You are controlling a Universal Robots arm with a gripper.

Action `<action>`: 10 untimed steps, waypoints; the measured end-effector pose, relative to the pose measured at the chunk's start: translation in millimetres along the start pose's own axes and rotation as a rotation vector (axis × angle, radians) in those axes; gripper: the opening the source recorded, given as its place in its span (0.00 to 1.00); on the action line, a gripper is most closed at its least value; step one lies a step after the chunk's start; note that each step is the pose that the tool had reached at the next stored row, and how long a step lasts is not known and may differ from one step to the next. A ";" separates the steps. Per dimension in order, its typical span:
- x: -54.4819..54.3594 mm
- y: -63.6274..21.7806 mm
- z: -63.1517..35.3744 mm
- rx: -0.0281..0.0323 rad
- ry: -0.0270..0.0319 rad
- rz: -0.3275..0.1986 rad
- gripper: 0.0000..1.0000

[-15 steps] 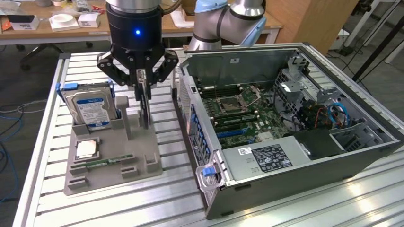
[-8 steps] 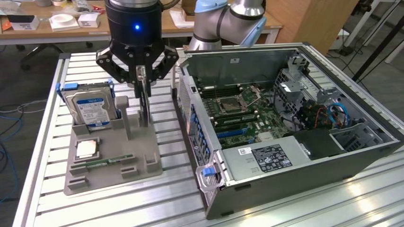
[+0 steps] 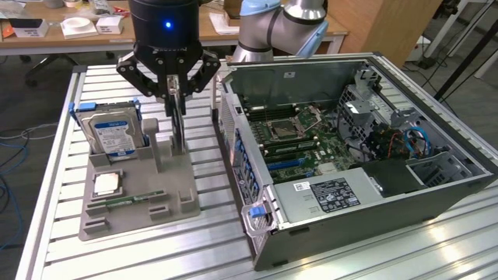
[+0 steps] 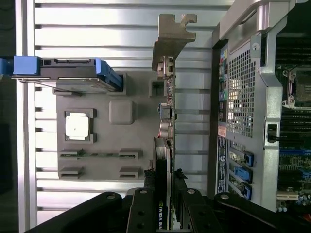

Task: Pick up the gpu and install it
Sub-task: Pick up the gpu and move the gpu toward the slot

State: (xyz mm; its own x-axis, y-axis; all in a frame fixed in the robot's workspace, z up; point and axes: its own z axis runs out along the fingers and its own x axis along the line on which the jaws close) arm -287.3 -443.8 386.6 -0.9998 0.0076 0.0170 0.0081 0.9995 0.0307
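Firmly, the end effector (image 3: 177,98) is clamping the gpu (image 3: 179,131) edge-on over the grey holder (image 3: 136,195); the computer case (image 3: 350,146) is sitting at three o'clock.

Exterior oblique, wrist overhead, sharing fixture (image 3: 167,181) (image 4: 112,141)

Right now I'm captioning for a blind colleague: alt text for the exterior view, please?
A robot gripper clasps a thin graphics card on edge over a grey parts holder that also carries a hard drive. To the exterior view's right, an open computer case lies on the slatted table.
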 end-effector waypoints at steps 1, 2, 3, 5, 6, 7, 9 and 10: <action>0.0 0.0 -1.2 -0.0001 0.0000 0.000 0.26; 0.1 0.1 -2.3 -0.0002 -0.0001 0.000 0.26; 0.1 0.1 -3.6 -0.0003 -0.0001 0.000 0.26; 0.1 0.2 -6.3 -0.0006 0.0000 0.000 0.26; 0.1 0.2 -7.6 -0.0007 0.0000 0.000 0.26; 0.2 0.3 -8.9 -0.0009 0.0000 0.000 0.26; 0.2 0.3 -11.4 -0.0011 0.0000 0.000 0.26; 0.2 0.4 -12.8 -0.0013 0.0000 0.000 0.26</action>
State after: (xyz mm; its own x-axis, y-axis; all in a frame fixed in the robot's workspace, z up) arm -287.3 -443.7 399.3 -0.9998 0.0076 0.0170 0.0082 0.9995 0.0319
